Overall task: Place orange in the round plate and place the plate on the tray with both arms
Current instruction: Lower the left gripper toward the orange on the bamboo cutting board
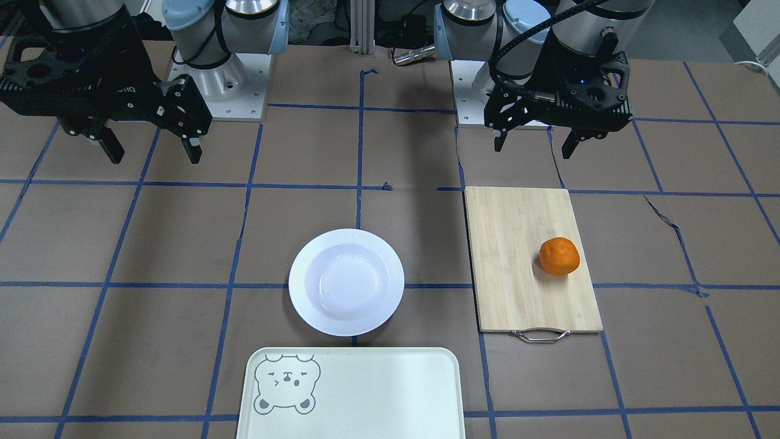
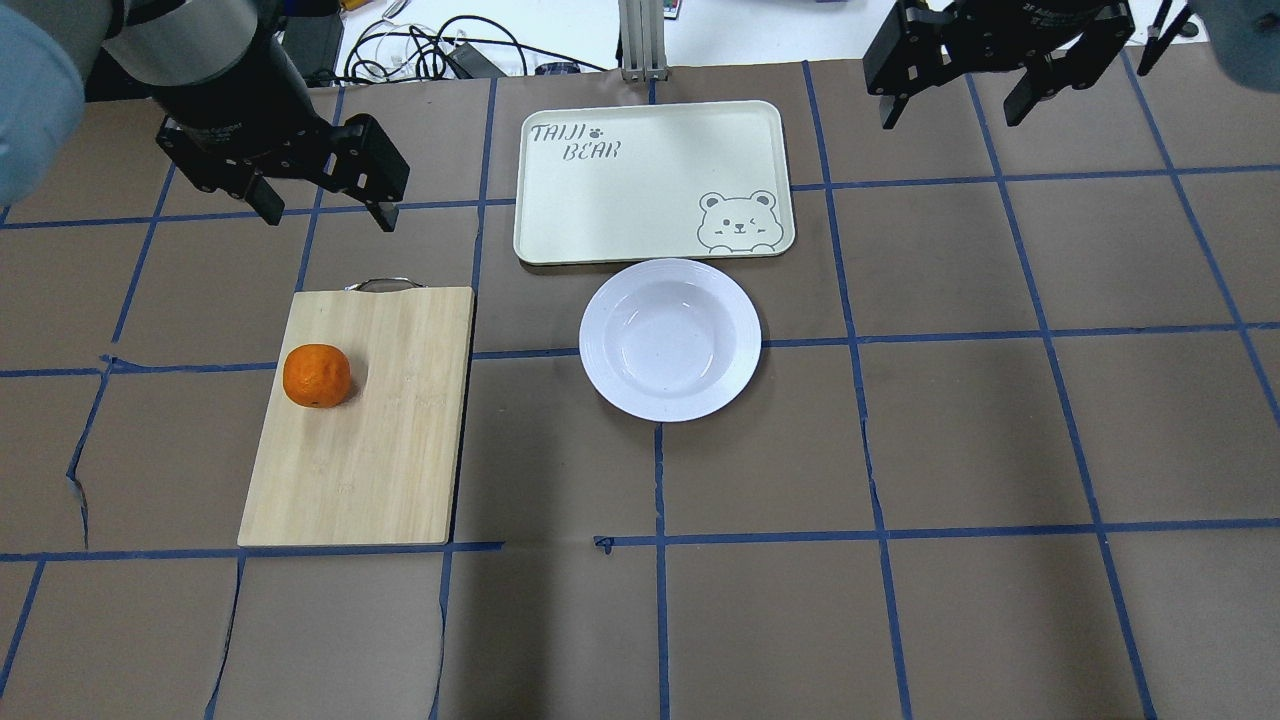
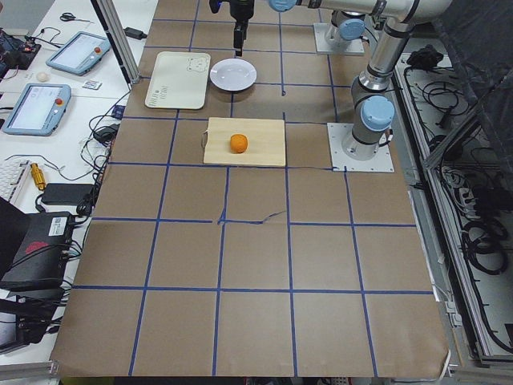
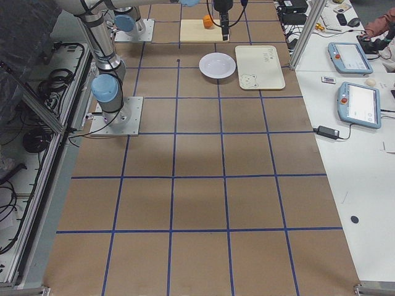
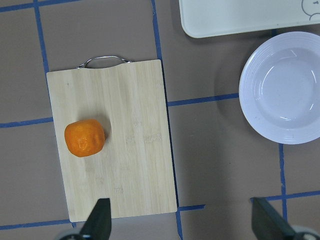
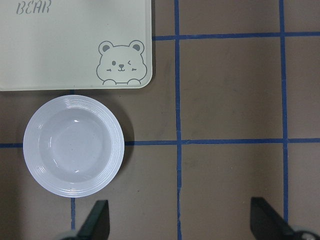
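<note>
1. On the bamboo cutting board [image 2: 370, 450], which lies on the robot's left half of the table [image 2: 960, 420], the orange [image 2: 317, 376] rests toward the board's outer long edge. It is well apart from both grippers.
2. The round plate [image 2: 745, 340] lies flat on the table near its centre, well apart from the board. It sits just beside the tray [image 2: 620, 200]; the right wrist view shows a thin strip of table between rim and tray.
3. The tray lies flat on the side of the plate away from the robot, with its bear-face corner nearest the plate.
4. Left gripper [image 2: 328, 215] — raised over the robot's left half of the table, pointing down. Its 2 fingers are spread wide and grip nothing.
5. Right gripper [image 2: 950, 115] — raised over the robot's right half of the table, well apart from plate and tray. Its 2 fingers are likewise spread wide and grip nothing.
</note>
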Robot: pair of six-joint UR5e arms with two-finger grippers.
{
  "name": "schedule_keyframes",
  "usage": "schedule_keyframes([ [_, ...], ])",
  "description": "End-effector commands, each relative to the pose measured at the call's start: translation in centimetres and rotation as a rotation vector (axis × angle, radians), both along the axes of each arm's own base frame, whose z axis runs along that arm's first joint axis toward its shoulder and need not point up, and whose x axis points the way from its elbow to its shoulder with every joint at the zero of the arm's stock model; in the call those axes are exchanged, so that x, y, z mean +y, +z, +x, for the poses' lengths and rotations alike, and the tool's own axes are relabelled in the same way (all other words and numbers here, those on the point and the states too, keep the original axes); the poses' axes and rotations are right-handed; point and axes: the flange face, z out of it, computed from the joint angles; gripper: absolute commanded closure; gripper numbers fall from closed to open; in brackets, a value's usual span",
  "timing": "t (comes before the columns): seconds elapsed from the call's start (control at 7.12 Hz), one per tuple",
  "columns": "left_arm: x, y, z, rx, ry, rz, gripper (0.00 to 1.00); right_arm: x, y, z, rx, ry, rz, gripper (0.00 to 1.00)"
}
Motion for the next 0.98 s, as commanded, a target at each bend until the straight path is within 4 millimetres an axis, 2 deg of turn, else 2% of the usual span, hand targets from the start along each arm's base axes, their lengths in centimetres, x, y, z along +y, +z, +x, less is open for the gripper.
schedule_keyframes([
  [0.0,0.0,0.0,0.0,-0.002,0.002,0.0,0.0,-0.1,0.1,0.0,-0.001,-0.001,-0.002,0.0],
  [0.28,0.0,0.1,0.2,-0.008,0.004,-0.002,0.0,0.0,0.2,0.2,0.001,0.004,-0.005,0.0],
  [0.42,0.1,-0.3,0.7,-0.01,0.014,0.015,0.0,-0.2,-0.5,0.2,-0.001,0.004,0.009,0.0],
  [0.56,-0.4,-0.5,1.8,-0.005,0.037,0.018,0.0,-0.3,-0.1,0.1,0.0,0.002,0.002,0.0],
  [0.84,-2.3,-3.5,5.4,0.001,0.095,0.081,0.0,-0.3,-0.7,0.2,0.0,0.004,0.012,0.0],
])
